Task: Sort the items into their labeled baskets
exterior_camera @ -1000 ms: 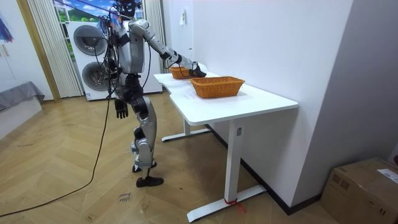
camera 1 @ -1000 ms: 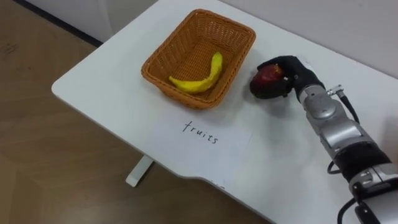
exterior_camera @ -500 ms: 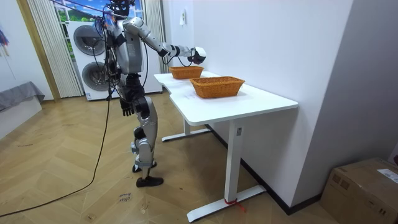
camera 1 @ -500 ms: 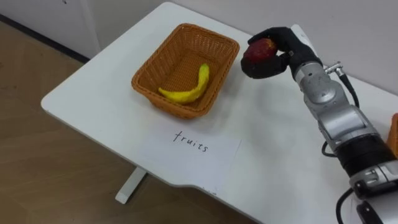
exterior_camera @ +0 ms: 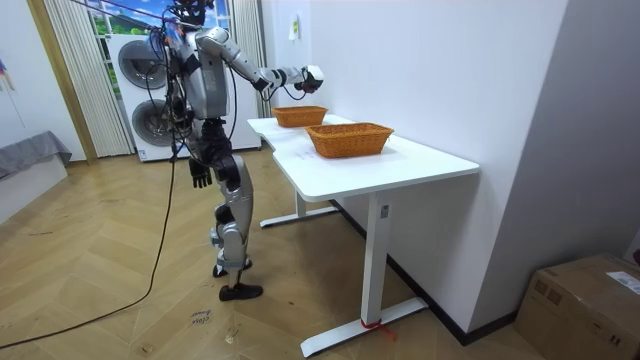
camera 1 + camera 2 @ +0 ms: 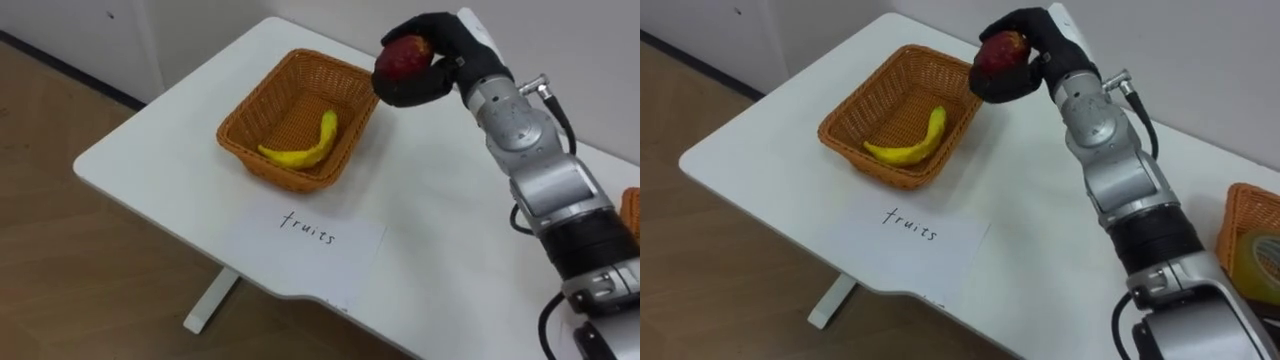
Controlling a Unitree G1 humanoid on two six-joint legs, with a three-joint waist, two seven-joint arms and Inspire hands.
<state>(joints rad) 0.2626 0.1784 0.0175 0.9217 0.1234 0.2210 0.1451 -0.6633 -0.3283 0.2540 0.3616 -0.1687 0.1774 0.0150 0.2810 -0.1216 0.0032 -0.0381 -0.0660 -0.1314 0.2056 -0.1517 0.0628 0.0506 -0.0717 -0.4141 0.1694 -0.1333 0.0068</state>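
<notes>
The right hand [image 6: 445, 60] holds the red apple [image 6: 403, 55] tight, up in the air by the far right corner of the basket [image 6: 285, 95]. The inside of the basket, where a banana [image 6: 305, 148] lies, is down and left of the apple.

White table [image 6: 160, 130] on white legs, one foot [image 6: 205, 300] on the wood floor [image 6: 60, 260]. Flat on the tabletop near the front edge, a paper sheet [image 6: 315, 232] with handwriting. Across the room, two stacked washers [image 5: 137, 64] beside pale curtains [image 5: 70, 80]. Grey couch [image 5: 25, 160] at the room view's left edge. Cardboard box [image 5: 590, 300] on the floor at lower right, near the white wall [image 5: 450, 60].
</notes>
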